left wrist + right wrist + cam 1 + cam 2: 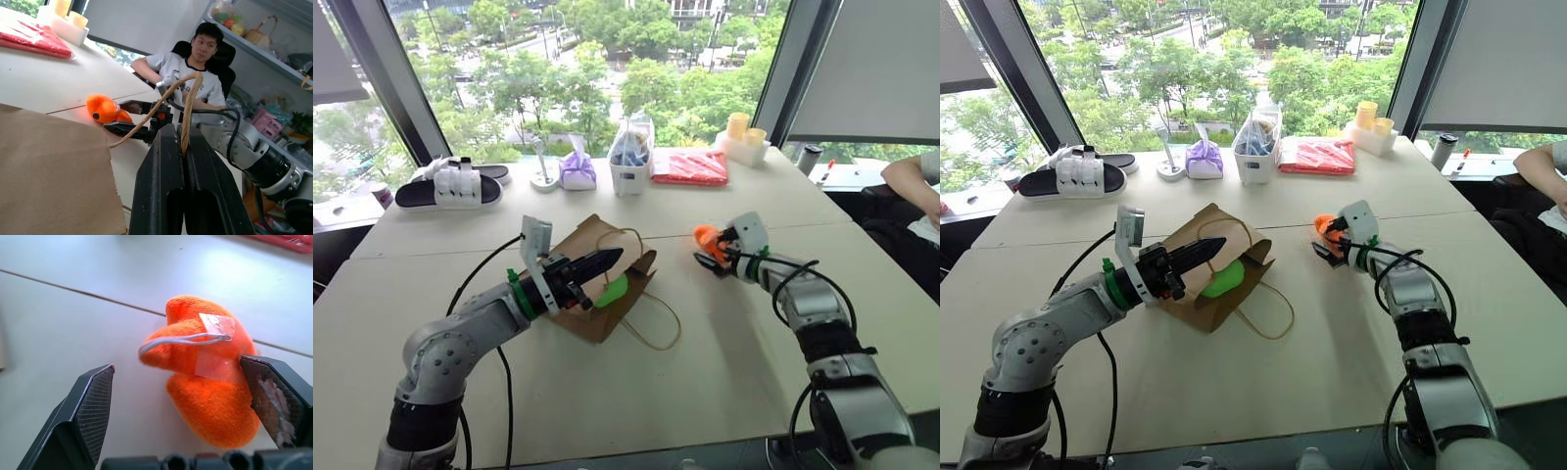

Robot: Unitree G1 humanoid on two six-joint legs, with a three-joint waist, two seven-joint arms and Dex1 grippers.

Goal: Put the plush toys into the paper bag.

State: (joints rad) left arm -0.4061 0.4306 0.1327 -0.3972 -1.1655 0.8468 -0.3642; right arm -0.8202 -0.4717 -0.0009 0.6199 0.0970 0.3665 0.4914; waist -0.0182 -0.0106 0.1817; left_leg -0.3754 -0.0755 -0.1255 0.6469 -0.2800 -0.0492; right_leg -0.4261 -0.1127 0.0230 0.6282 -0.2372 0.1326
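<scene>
Right of the paper bag (597,284), on the table (724,352), sits the orange plush toy (208,372). The right gripper (183,396) is spread wide around it. One finger touches the toy's side and the other stands apart on the far side, so nothing is held yet. The green plush toy (1222,279) is already lying in the mouth of the bag. The bag lies on its side. The left gripper (182,161) is squeezed tight on one twine handle (188,105) and lifts it above the bag.

Beyond the bag, near the window, are a purple pouch (578,171), a white container (631,157) and a red packet (690,168). A person (195,73) sits past the orange toy.

The toy is soft and round. If the fingers close off to one side, I think it could squish and pop out. The thin twine could also slip, and then the bag's mouth would flop shut.
</scene>
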